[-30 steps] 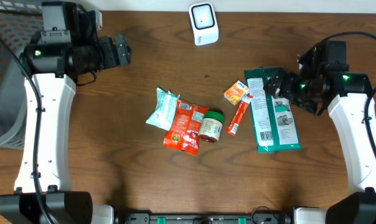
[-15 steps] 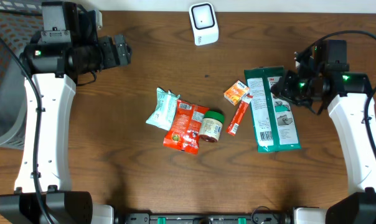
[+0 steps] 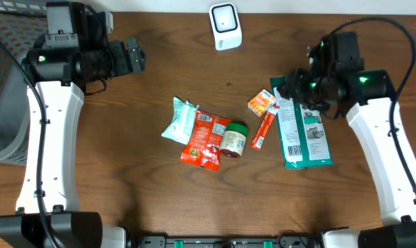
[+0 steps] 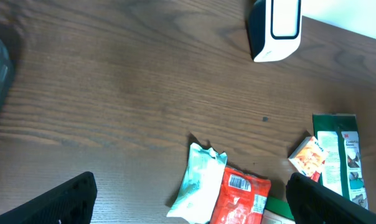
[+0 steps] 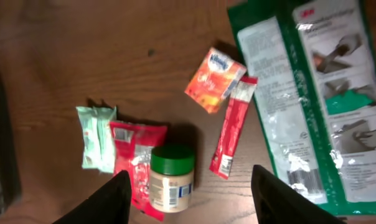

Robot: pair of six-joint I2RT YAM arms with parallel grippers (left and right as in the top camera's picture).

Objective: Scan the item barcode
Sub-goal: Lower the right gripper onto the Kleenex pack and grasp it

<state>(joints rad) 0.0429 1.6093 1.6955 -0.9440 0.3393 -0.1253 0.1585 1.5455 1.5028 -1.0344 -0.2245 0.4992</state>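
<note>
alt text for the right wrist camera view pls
Looking down at a wooden table: a green package at right, then an orange packet, red stick, green-lidded jar, red pouch and pale green pack. Two dark claw fingers frame the bottom edge, apart.

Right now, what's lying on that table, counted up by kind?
Packets and pouches: 4 (pale green pack, red pouch, orange packet, large green package)
Stick sachets: 1 (red stick sachet)
Jars: 1 (green-lidded jar)
Scanners: 1 (white scanner)
Total: 7
</note>
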